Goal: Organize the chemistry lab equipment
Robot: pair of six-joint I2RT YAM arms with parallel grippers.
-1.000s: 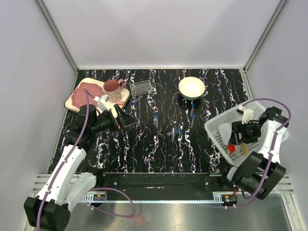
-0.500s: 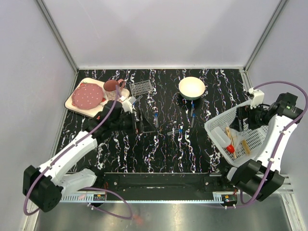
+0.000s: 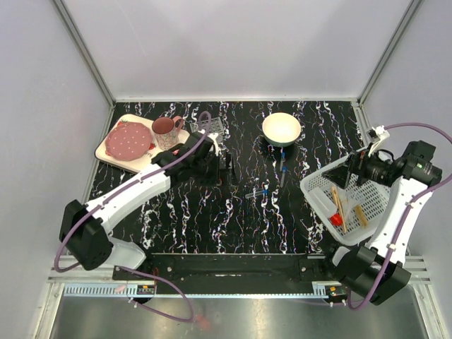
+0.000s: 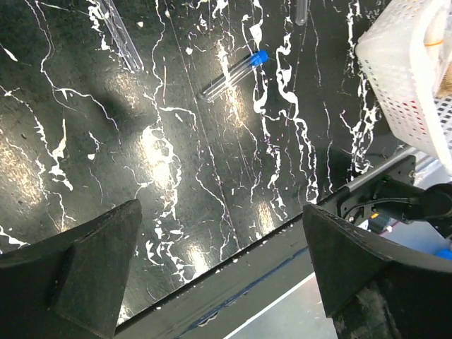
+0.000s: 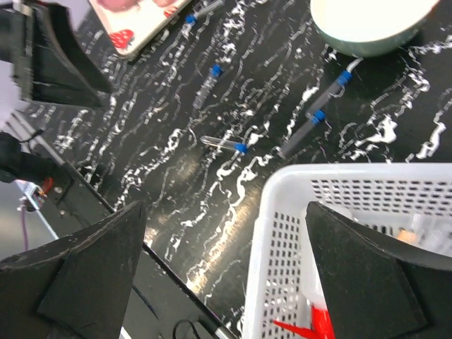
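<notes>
Both grippers are open and hold nothing. My left gripper [image 3: 224, 167] hovers over the middle-left of the black table, beside the wire tube rack [image 3: 209, 127]. Its wrist view shows a blue-capped tube [image 4: 233, 74] and a second clear tube [image 4: 120, 39] lying on the table ahead of the left gripper [image 4: 226, 282]. My right gripper [image 3: 351, 174] hangs above the white basket [image 3: 314, 194], which holds tan wooden sticks [image 3: 339, 205] and a red-tipped piece [image 3: 337, 219]. Seen past the right gripper [image 5: 226, 282], more blue-capped tubes [image 5: 224, 144] [image 5: 207, 83] [image 5: 311, 127] lie loose on the table.
A cream bowl [image 3: 281, 128] stands at the back centre. A tray with the dotted plate [image 3: 128, 140] and pink mug [image 3: 165, 127] sits at the back left. The table's metal front rail [image 4: 282, 261] runs well away from the left gripper.
The left arm swung right from the plate tray to the table's middle. The right gripper opened wider and lifted out of the basket, leaving sticks and the red-tipped piece inside.
</notes>
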